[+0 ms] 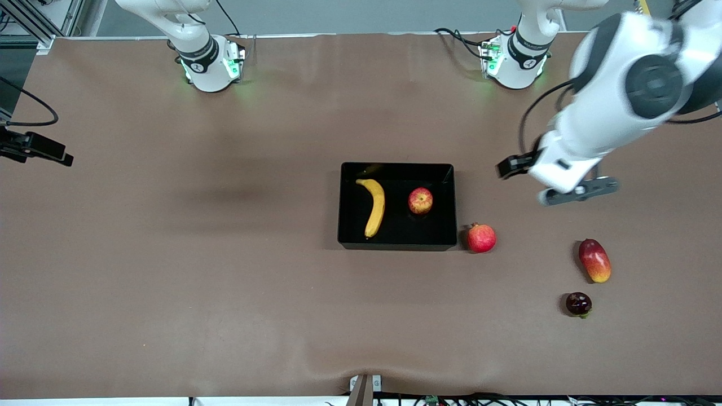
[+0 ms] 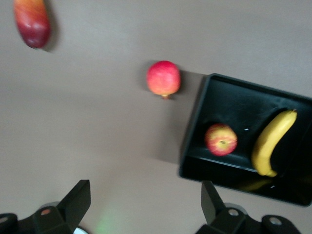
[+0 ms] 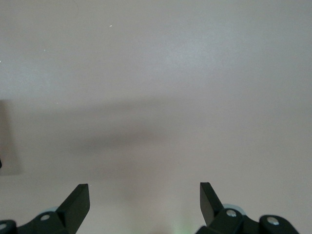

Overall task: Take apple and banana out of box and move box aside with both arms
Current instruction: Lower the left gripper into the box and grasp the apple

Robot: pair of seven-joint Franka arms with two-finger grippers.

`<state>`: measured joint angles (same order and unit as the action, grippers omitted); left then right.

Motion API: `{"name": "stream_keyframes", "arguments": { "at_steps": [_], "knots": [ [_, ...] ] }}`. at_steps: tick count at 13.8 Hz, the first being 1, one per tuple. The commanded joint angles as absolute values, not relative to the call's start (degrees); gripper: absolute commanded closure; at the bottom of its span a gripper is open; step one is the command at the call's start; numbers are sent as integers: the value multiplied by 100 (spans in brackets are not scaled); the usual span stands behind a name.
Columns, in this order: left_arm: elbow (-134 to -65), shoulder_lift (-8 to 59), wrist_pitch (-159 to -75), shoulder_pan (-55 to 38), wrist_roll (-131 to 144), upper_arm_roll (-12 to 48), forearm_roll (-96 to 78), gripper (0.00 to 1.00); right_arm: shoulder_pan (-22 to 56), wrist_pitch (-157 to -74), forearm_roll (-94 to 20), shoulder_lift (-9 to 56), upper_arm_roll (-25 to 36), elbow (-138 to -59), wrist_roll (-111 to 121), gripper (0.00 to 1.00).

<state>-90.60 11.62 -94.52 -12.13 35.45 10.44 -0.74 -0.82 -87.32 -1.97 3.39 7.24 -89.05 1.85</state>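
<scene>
- The box [image 1: 397, 242] is a shallow, glossy black rectangular tray with upright walls, sitting near the middle of the brown table [image 1: 225, 254]; it is far bigger than any fruit.
- One banana [image 1: 374, 206] lies inside the box, long, curved and yellow, at the side toward the right arm's end.
- One apple [image 1: 421, 201] sits in the box beside the banana, toward the left arm's end; it is small, round and red with yellow patches, apart from the banana.
- One pomegranate [image 1: 481, 238], redder and round with a small crown tip, rests on the table just beside the box's corner, outside it.
- One mango [image 1: 594, 260], oval and shading red to yellow, lies well apart from the box toward the left arm's end.
- One small dark round fruit [image 1: 579, 304] sits nearer the front camera than the mango.
- That makes two fruits in the box and three out on the table.
- The left gripper [image 2: 146, 202] hangs in the air over bare table between the box and the left arm's end, fingers spread wide, holding nothing.
- The right gripper [image 3: 145, 201] is over bare table, its fingers likewise wide apart and empty; the right arm waits.
</scene>
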Motion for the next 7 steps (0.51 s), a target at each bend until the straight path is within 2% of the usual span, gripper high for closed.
{"name": "stream_keyframes", "arguments": {
  "at_steps": [1, 7],
  "knots": [
    [-9245, 1423, -10104, -1510, 4076, 1028, -114, 0, -150, -8824, -325, 281, 668, -9062, 97, 0],
    [-9781, 2196, -11502, -2214, 5245, 1020, 255, 0, -158, -8737, -325, 281, 668, -9184, 105, 0]
  ]
}}
